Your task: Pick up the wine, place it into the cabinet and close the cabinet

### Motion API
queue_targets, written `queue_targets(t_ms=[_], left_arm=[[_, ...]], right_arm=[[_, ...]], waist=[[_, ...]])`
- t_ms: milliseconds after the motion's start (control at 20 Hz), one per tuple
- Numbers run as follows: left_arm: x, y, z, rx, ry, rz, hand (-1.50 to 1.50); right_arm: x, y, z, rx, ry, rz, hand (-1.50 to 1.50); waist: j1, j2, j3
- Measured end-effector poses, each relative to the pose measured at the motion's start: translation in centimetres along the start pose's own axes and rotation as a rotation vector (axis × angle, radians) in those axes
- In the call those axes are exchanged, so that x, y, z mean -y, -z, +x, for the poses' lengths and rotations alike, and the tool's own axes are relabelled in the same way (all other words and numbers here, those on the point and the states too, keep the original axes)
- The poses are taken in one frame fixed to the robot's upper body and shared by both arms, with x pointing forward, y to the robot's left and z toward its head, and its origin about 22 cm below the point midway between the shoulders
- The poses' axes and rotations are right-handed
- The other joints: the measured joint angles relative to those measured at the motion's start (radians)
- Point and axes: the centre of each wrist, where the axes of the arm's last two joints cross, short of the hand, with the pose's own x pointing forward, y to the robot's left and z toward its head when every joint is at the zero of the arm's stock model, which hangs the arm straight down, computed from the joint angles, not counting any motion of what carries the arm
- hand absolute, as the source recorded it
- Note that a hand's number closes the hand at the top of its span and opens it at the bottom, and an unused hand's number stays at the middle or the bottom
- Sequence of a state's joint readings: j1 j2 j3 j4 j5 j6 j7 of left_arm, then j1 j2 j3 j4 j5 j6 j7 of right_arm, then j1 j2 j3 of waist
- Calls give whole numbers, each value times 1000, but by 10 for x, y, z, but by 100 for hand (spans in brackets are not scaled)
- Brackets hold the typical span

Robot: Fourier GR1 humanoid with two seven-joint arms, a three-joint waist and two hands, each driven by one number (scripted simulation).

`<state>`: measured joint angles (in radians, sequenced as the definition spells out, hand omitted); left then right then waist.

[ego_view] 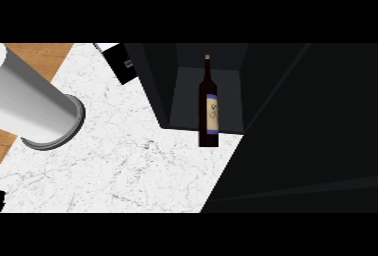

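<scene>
The wine bottle is dark glass with a cream label between blue bands. It stands in the open dark cabinet, its base at the front edge of the cabinet floor, where the floor meets the white marble counter. No hand touches it. A grey cylinder stands at the upper left, well to the left of the bottle. A small black piece at the left edge seems to belong to the left hand; the rest of it is cut off. The right hand does not show.
A large dark panel, apparently the open cabinet door, fills the right side of the view. A smaller dark panel stands at the cabinet's left. Brown wood floor shows beyond the counter's far-left edge.
</scene>
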<state>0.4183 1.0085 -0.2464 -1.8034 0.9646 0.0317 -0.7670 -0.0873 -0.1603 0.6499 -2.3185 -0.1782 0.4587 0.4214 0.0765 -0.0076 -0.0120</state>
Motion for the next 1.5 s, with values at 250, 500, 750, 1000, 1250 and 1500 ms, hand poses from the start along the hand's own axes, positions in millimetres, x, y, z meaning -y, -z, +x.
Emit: queue_targets(t_ms=[250, 500, 750, 1000, 1250, 1500], left_arm=[[-2, 3, 2, 5, -7, -17, 150], [-3, 4, 3, 7, -14, -27, 150], [-2, 7, 3, 13, -21, -37, 150], [0, 9, 3, 15, -32, -58, 150], [3, 15, 4, 23, -42, -84, 150], [5, 20, 4, 32, -52, -112, 150]], right_arm=[[1, 0, -4, 13, 43, -1, 150], [4, 1, -5, 21, 36, -1, 150], [15, 4, -9, 18, 12, -21, 150], [40, 21, -19, -1, 11, -117, 150], [57, 61, -23, -33, -12, -222, 150], [80, 96, -23, -90, -68, -310, 150]], waist=[[15, 8, -1], [29, 15, -3], [41, 24, -4], [61, 32, -5], [87, 40, -4], [115, 47, 1]])
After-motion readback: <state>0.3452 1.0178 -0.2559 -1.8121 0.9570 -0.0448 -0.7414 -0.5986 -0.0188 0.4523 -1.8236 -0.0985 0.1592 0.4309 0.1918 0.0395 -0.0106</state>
